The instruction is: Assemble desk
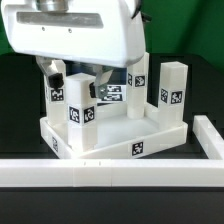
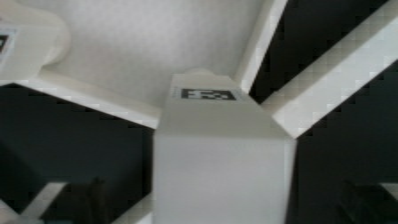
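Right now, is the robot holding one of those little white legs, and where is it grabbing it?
No, nothing is held. The fingers stand wide open on either side of a white leg that stands upright in the desk panel, without squeezing it.

We see a robotics lab: a black tabletop [image 1: 15, 130], tag-marked white parts [image 1: 78, 100], and a border rail [image 1: 110, 172] at six o'clock.

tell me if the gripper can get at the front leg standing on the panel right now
Probably yes. The gripper hangs open right above the front leg, and the wrist view shows that leg upright and centred below, its sides free. The other legs on the panel stand apart from it.
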You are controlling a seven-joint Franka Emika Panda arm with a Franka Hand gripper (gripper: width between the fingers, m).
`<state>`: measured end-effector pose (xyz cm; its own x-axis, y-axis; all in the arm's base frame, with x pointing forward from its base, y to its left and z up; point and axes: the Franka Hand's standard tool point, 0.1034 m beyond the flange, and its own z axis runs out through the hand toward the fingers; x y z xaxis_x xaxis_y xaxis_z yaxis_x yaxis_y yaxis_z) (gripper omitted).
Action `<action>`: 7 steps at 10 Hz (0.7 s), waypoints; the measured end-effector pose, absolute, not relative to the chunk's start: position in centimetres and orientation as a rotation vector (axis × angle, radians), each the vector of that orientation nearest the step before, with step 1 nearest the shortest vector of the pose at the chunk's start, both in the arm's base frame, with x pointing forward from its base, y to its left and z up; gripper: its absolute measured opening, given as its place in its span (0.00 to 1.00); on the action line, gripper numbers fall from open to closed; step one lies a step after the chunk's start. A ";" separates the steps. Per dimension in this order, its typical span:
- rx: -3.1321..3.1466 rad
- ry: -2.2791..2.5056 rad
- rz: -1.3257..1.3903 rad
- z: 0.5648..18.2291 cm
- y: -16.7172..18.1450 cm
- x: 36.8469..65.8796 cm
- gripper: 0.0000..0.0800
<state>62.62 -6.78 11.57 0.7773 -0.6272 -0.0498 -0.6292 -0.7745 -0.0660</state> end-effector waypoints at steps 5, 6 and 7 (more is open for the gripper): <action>-3.052 0.355 0.008 11.5 -6.9 62.6 0.81; -3.063 0.230 0.005 11.5 -6.6 62.7 0.81; -3.076 0.124 0.007 11.5 -6.2 62.6 0.81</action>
<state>62.62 -6.23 11.47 0.9967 -0.0804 -0.0072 -0.0807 -0.9948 -0.0626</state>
